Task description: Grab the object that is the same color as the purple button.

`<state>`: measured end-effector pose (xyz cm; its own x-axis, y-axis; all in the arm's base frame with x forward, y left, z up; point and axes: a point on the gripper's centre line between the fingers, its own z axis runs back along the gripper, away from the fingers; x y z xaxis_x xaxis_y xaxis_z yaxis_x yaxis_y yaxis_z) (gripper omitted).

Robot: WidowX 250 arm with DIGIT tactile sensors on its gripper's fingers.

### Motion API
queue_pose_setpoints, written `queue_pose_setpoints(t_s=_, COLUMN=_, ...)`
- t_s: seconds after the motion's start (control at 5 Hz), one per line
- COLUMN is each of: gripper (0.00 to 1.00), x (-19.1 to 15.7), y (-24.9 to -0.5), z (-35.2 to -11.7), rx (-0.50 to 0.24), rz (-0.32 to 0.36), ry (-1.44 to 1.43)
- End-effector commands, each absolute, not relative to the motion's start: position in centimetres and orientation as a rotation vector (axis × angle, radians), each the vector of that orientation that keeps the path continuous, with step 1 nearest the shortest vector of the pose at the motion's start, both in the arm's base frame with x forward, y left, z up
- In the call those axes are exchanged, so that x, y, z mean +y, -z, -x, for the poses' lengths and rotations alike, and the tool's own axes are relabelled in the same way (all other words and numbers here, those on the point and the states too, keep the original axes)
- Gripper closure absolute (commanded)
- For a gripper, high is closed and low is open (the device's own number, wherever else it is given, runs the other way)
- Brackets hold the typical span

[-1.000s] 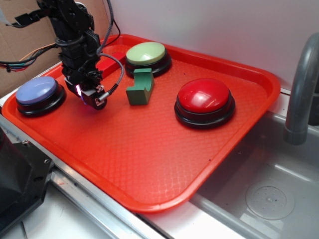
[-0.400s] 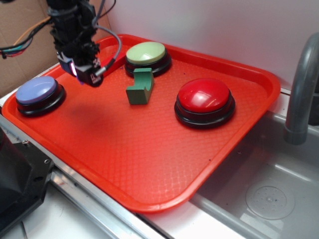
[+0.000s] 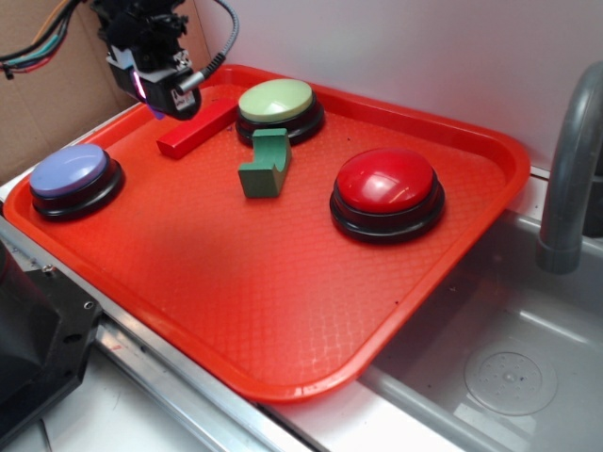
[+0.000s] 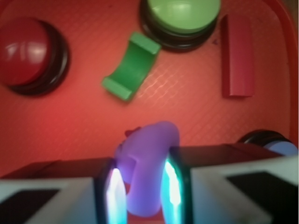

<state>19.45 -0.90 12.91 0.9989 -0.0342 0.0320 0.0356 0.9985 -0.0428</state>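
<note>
— What differs?
— I've risen, uncovering the red bar (image 3: 197, 128); my gripper (image 4: 143, 186) pinches the purple piece (image 4: 147, 163) between its jaws.
— Count?
— Below me: three buttons, the purple button (image 3: 72, 177) included; one green block (image 3: 265, 165).

Readable text: I found none in either view.
Buttons, blocks, tray: I saw no labels, brands or numbers.
My fingers: one carried a white label with dark marks.

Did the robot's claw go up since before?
Yes. The gripper rose away from the tray, uncovering the red bar, holding the purple piece.
</note>
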Motion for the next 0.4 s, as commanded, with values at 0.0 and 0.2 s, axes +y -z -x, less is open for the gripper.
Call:
queue_pose_setpoints(t_s=0.0, gripper=1.00, x=-4.25, y=-15.46, z=-18.53, rx=-0.061, rz=0.059, ry=0.157)
queue_pose_setpoints(t_s=0.2, gripper=0.43, x=-3.39, y=-15.87, z=-18.84, rx=-0.011, rz=-0.010, ry=0.246)
